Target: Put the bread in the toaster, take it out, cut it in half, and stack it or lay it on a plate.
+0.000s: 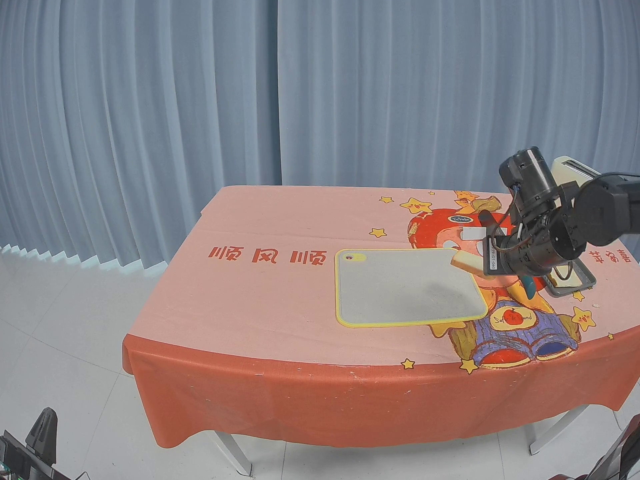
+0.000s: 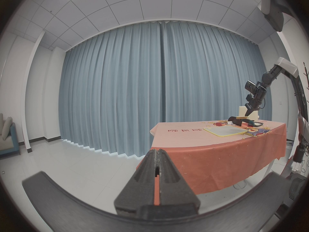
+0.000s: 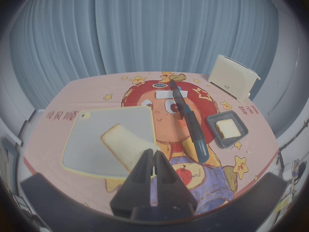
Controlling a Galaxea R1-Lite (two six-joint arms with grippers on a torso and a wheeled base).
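Currently your right gripper [image 3: 154, 152] is clamped on one short end of a pale, lightly browned rectangular slice of bread [image 3: 127, 144]. It holds the slice over the right-hand part of the grey plastic cutting board with a yellow rim [image 3: 90, 139], and the head view shows a soft shadow on the board below it.

Just right of the board, a knife with a black blade and blue handle [image 3: 190, 123] lies on the pink-and-orange cartoon tablecloth [image 1: 267, 301], its blade crossing a small white strip [image 3: 162, 94]. Beyond the knife sits a small dark grey rectangular tray [image 3: 211, 121] with a square piece of bread [image 3: 228, 128] in it. A cream box-shaped toaster [image 3: 233, 77] stands at the far right corner, before a blue-grey pleated curtain [image 1: 200, 68].

In the head view your right arm stands in front of most of the knife, part of the tray and the lower half of the toaster. The gripped end of the slice is hidden between the fingers.

Your left gripper [image 2: 157, 155] has its fingers pressed together on nothing, low and well off the table's left side.

The slice lies close to flat. Its long axis runs from the fingers toward your robot's left and slightly away, out across the board.
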